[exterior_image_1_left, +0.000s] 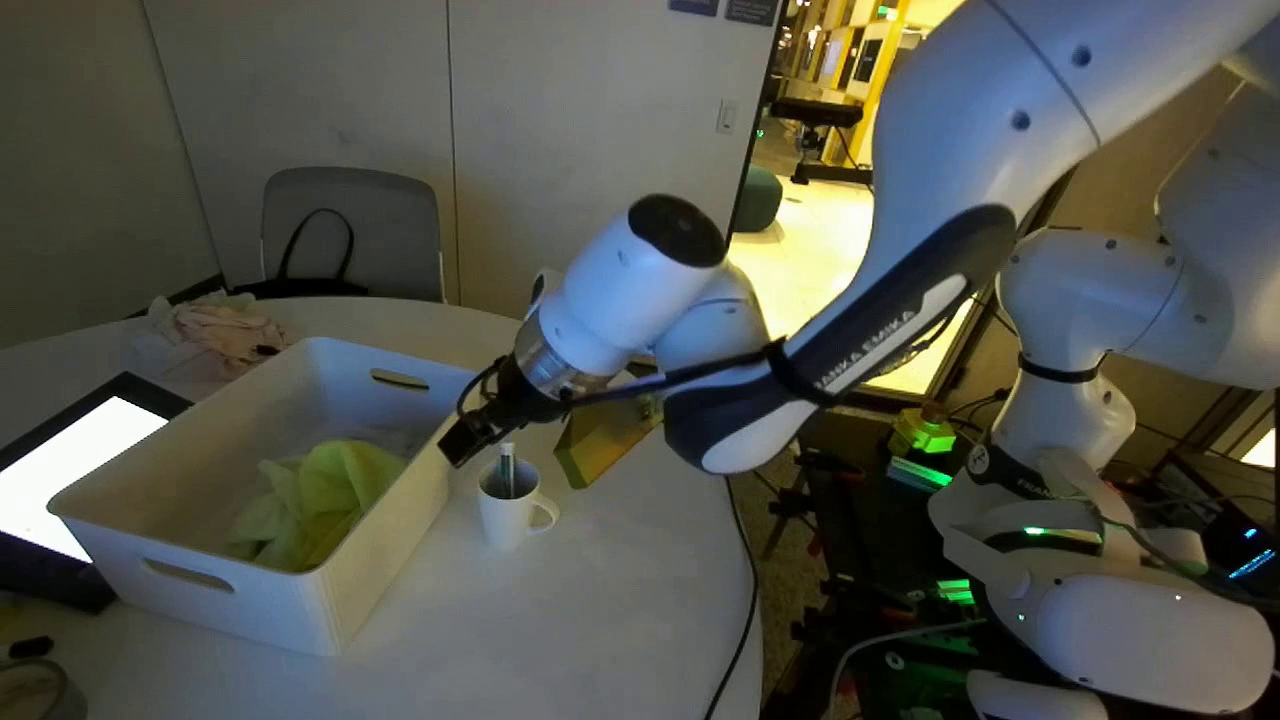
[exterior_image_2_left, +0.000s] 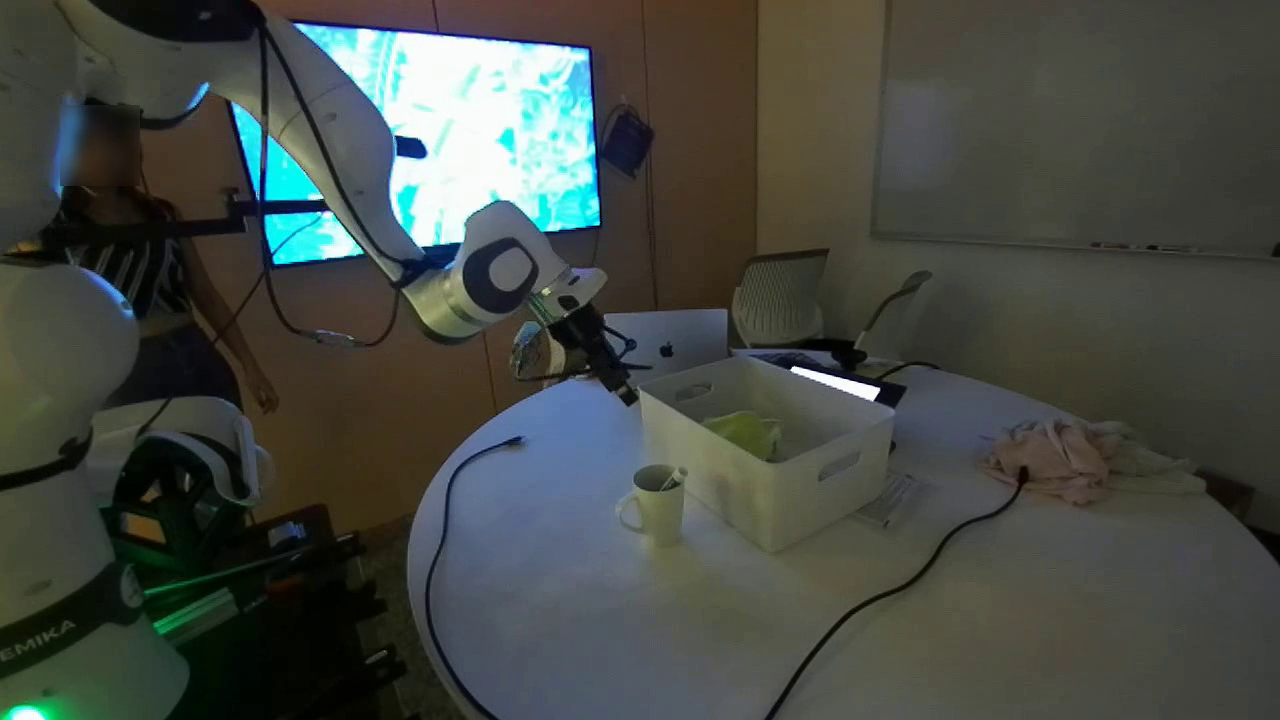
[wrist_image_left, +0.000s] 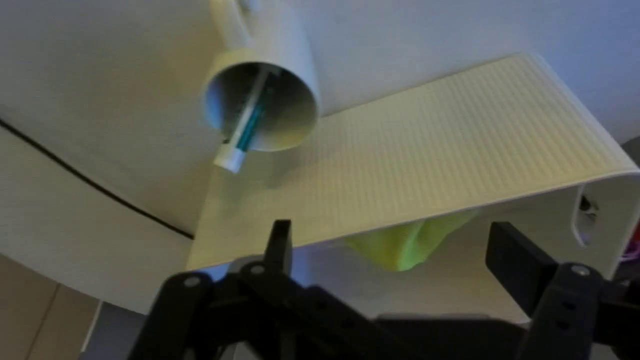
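My gripper (wrist_image_left: 391, 229) stands open, its black fingers (wrist_image_left: 520, 265) wide apart with nothing held between them. In both exterior views it points down beside the near long wall of a white bin (exterior_image_1_left: 390, 570), close to the rim. A crumpled yellow-green cloth (exterior_image_1_left: 335, 490) lies inside the bin; the wrist view shows part of the cloth (wrist_image_left: 410, 245) past the rim, between the fingers in line of sight. Just outside that wall a white mug (exterior_image_2_left: 660, 515) stands upright on the table. A white and teal pen-like stick (wrist_image_left: 245, 127) leans in the mug, its end above the lip.
A lit tablet (exterior_image_1_left: 85, 470) lies beyond the bin, and a laptop (exterior_image_2_left: 665, 340) stands behind it. Pinkish cloth (exterior_image_2_left: 1060, 460) is heaped on the round white table (exterior_image_2_left: 560, 620). Black cables (exterior_image_2_left: 900, 580) cross the tabletop. A person (exterior_image_2_left: 150, 270) stands behind the arm.
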